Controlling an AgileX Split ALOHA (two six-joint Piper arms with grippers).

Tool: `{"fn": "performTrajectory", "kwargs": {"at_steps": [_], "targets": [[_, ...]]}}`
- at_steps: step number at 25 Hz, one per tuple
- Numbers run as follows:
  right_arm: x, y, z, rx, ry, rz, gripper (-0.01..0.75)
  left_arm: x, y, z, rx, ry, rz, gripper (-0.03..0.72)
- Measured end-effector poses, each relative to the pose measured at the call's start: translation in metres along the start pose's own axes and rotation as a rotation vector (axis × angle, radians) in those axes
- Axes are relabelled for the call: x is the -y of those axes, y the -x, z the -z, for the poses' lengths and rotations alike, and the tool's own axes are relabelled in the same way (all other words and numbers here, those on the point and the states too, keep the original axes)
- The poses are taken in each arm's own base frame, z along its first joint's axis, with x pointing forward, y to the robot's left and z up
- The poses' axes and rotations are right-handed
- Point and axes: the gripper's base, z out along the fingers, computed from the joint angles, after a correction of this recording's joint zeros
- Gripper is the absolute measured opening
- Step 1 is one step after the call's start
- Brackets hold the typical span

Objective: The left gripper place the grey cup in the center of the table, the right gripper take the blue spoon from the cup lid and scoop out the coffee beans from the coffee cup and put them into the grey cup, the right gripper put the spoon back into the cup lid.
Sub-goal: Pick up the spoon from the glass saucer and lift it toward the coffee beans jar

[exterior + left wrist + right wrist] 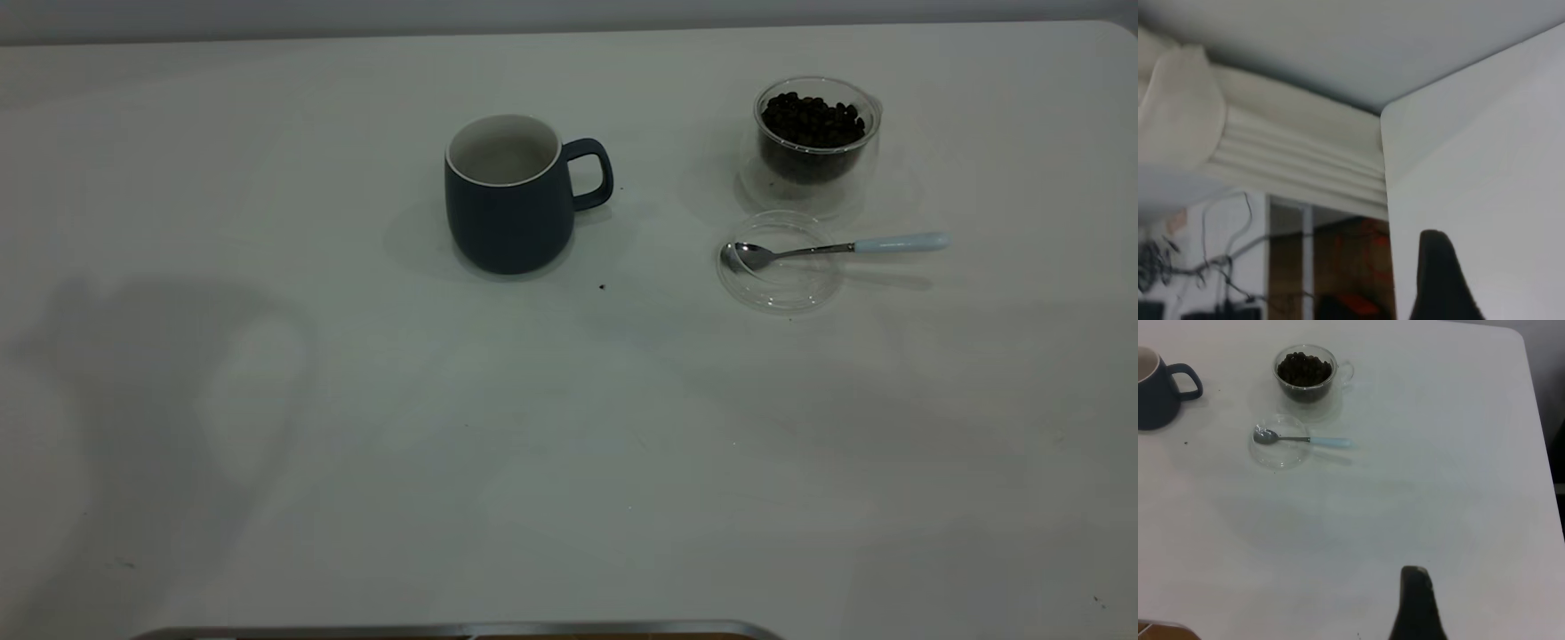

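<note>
grey cup [508, 209] placed; spoon pickup is next. right gripper [1417, 603], spread unclear, must reach well ahead to blue spoon [1301, 439] on cup lid [1279, 451].

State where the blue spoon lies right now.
In the exterior view, the blue spoon lies right of the grey cup, bowl in the cup lid, just in front of the coffee cup.

Exterior: steep overhead, table [569, 462]; right wrist: high, shares grey cup [508, 196]; left wrist: table corner.
</note>
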Motion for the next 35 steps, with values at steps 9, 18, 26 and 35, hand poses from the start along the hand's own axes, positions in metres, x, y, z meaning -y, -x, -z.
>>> {"fn": "performTrajectory", "kwargs": {"at_steps": [9, 18, 26, 35], "targets": [[0.000, 0.000, 0.000, 0.000, 0.000, 0.000, 0.585, -0.034, -0.038, 0.050, -0.045, -0.182, 0.185, 0.517], [0.000, 0.000, 0.000, 0.000, 0.000, 0.000, 0.585, -0.064, -0.077, 0.103, 0.088, -0.396, 0.248, 0.517], [0.000, 0.000, 0.000, 0.000, 0.000, 0.000, 0.585, -0.092, -0.132, 0.149, 0.278, -0.534, 0.304, 0.517], [0.000, 0.000, 0.000, 0.000, 0.000, 0.000, 0.585, -0.068, -0.203, 0.139, 0.273, -0.576, 0.278, 0.517]]}}
